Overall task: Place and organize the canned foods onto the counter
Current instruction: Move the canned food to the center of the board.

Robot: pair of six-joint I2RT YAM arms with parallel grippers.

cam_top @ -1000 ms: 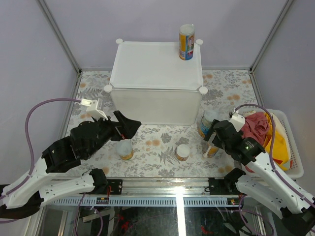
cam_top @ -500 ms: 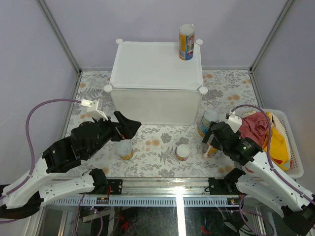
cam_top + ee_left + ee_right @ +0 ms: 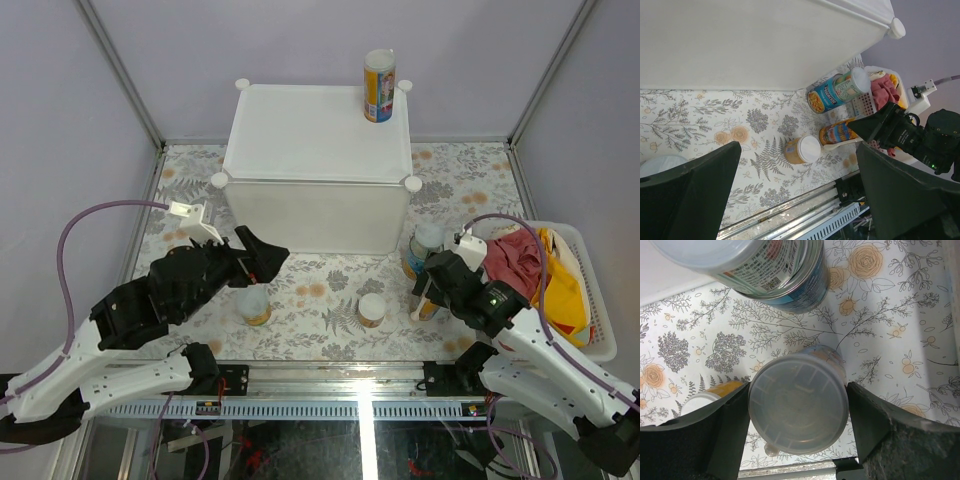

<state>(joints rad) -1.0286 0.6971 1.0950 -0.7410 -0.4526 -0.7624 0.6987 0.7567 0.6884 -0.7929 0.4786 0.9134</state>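
Observation:
The counter (image 3: 315, 150) is a white cube at the back with one tall yellow can (image 3: 379, 85) on its far right corner. My left gripper (image 3: 265, 255) is open and empty, hovering over a pale-lidded can (image 3: 255, 303) whose lid shows in the left wrist view (image 3: 660, 165). A short orange can (image 3: 372, 310) stands in the middle and a blue-labelled can (image 3: 420, 245) by the counter's front right corner. My right gripper (image 3: 432, 292) is shut on a tall orange can (image 3: 798, 409) still standing on the table, both fingers (image 3: 730, 425) touching its lid.
A white slatted basket (image 3: 590, 330) with red and yellow cloth stands at the right edge, close behind my right arm. The counter's front wall (image 3: 740, 45) rises just beyond the cans. The metal rail (image 3: 330, 375) runs along the near table edge.
My right gripper has shifted slightly left and down around the tall orange can. My left arm has barely moved. The cans stand where they were.

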